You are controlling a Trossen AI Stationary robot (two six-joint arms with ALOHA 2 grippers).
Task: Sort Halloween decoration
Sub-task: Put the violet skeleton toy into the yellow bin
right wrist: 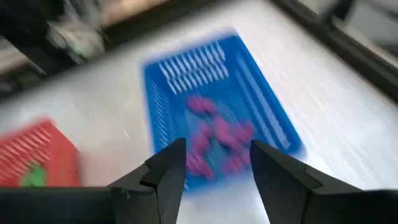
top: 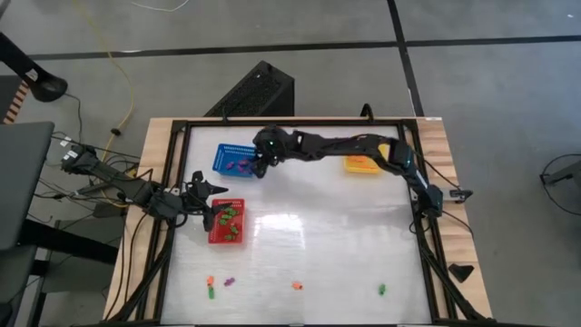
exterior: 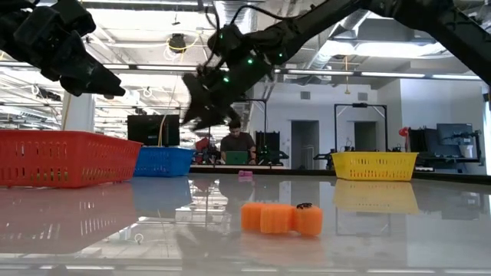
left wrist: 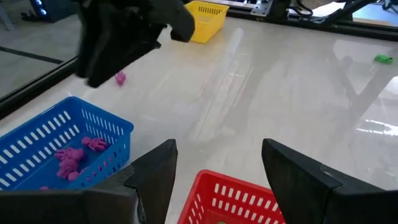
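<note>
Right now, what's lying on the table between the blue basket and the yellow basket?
One small purple trinket, in the left wrist view; otherwise bare table.

The right arm reached from the right side across the far part of the table, its wrist bent down so that the right gripper [top: 260, 163] hung over the near right edge of the blue basket [top: 229, 155], fingers parted with nothing between them. The left arm lay low on the other side, its left gripper [top: 214, 202] over the far edge of the red basket, fingers spread wide and empty.
</note>
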